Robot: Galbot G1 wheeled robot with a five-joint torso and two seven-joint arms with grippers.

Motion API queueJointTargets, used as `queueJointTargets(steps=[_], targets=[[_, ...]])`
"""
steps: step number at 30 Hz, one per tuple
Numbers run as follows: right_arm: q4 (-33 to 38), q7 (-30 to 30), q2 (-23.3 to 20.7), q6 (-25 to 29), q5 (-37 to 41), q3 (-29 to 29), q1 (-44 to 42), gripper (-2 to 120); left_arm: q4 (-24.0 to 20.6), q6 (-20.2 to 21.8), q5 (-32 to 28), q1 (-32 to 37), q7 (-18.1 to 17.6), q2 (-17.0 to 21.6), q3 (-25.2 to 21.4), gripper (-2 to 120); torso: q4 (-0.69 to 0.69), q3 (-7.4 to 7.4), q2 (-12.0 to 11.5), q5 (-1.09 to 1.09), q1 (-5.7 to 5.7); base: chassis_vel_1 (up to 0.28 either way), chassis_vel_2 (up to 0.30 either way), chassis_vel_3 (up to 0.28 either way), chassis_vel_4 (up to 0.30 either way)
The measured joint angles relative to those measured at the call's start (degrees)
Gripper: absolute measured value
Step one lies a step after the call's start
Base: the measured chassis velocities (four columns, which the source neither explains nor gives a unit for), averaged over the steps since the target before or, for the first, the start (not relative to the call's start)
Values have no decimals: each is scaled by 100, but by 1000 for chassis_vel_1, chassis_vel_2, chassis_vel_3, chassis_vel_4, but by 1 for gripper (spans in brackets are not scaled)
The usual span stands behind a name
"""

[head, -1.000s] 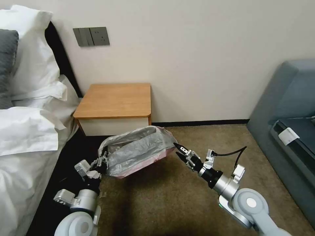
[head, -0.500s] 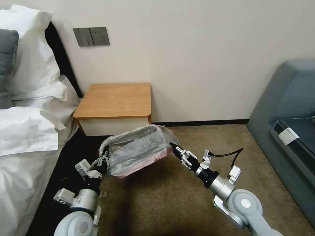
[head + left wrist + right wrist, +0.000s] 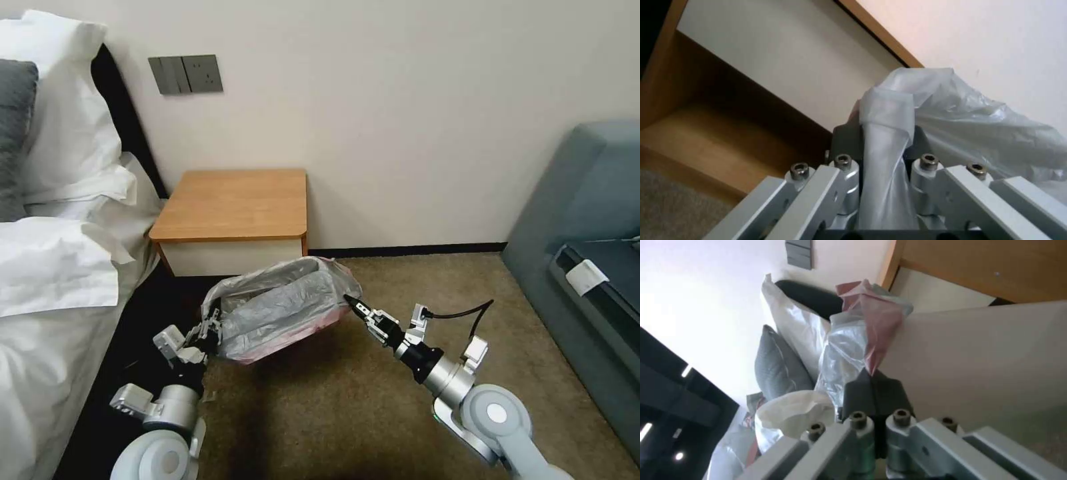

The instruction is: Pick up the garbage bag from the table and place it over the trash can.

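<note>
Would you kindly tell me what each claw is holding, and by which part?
Both hold the bag: left claw pinches a gathered fold at one end, right claw its pink rim at the other.

Head high, wrists close, sharing garbage bag [image 3: 283,310]

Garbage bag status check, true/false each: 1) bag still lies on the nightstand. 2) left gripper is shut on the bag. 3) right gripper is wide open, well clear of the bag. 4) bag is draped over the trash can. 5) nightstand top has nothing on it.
1) False: the garbage bag is down over the trash can, off the table.
2) True: the left gripper clamps a fold of it.
3) False: the right gripper is shut, its tip at the bag's edge.
4) True.
5) True.
</note>
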Motion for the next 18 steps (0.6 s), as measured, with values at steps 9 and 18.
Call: queueJointTargets(steps=[9, 18], targets=[[31, 248, -133, -26, -301, -30, -77, 0, 52, -21, 11, -59, 34, 8, 4, 11, 0, 0, 0, 0, 0, 0, 0, 0, 0], [51, 341, -311, -198, -716, -77, -132, 0, 62, -24, -56, -112, 24, 34, -7, 11, 0, 0, 0, 0, 0, 0, 0, 0, 0]])
